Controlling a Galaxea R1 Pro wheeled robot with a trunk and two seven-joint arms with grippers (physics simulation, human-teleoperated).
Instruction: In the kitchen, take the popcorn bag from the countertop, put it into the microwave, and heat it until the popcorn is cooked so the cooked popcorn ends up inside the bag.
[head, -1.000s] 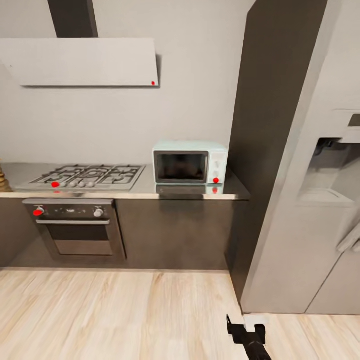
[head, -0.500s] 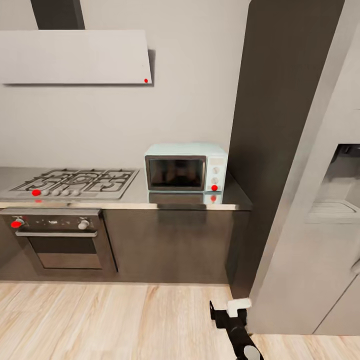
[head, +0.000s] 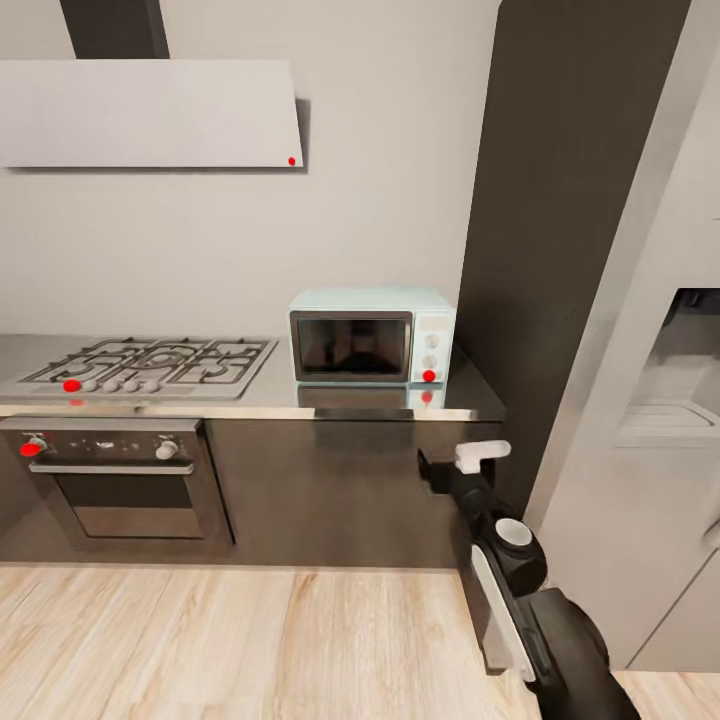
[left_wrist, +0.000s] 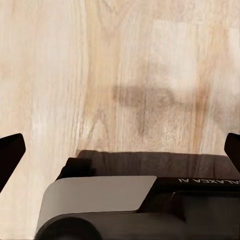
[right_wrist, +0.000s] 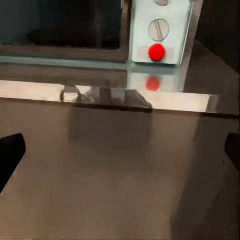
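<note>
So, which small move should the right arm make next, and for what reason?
Probably raise the right gripper further, toward the microwave. In the head view it sits below the counter edge, in front of the dark cabinet. The right wrist view looks at the cabinet front, with the microwave's closed door and red button above. The door likely has to be opened first.

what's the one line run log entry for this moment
phase: approach | right gripper: open, raised in front of cabinet below microwave | microwave door: shut | left gripper: open, above wood floor
</note>
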